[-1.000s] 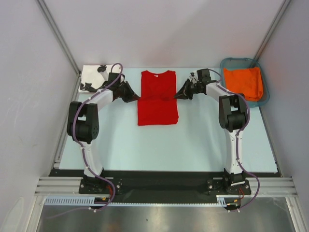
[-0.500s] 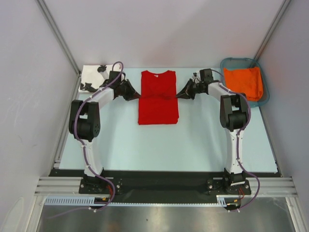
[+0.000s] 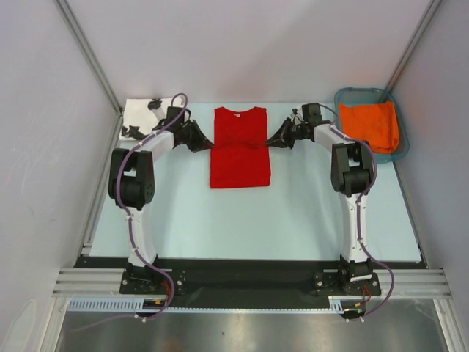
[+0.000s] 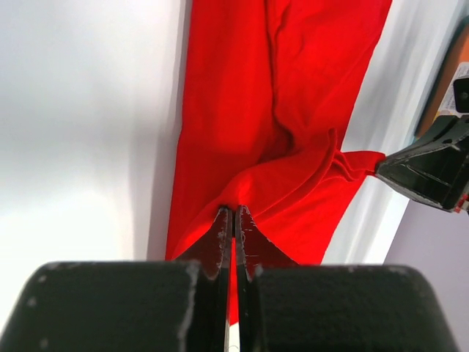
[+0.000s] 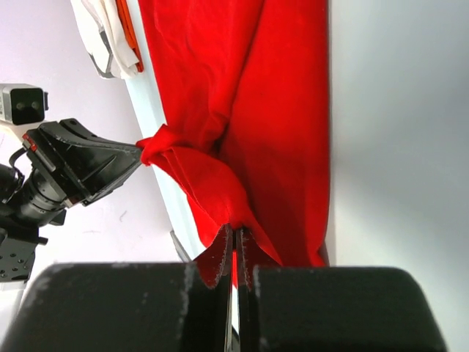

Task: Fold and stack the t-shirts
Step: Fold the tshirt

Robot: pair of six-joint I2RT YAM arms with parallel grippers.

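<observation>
Pale table (image 3: 293, 213) with teal basket (image 3: 363, 90) of orange cloth (image 3: 370, 125); left hand (image 3: 210, 145) and right hand (image 3: 270, 144) clamped on red t-shirt (image 3: 239, 163).

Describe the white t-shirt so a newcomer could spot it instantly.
Start at the pale table and go to its far left corner. A white t-shirt lies there. Its black printed shapes set it apart from the plain red t-shirt at mid-table.

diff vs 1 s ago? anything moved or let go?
Both arms edged slightly toward the far side of the table, with the left gripper and right gripper shut on the side edges of the red t-shirt, drawing its pinched middle along. Nothing let go. White t-shirt, basket and orange cloth unchanged.
</observation>
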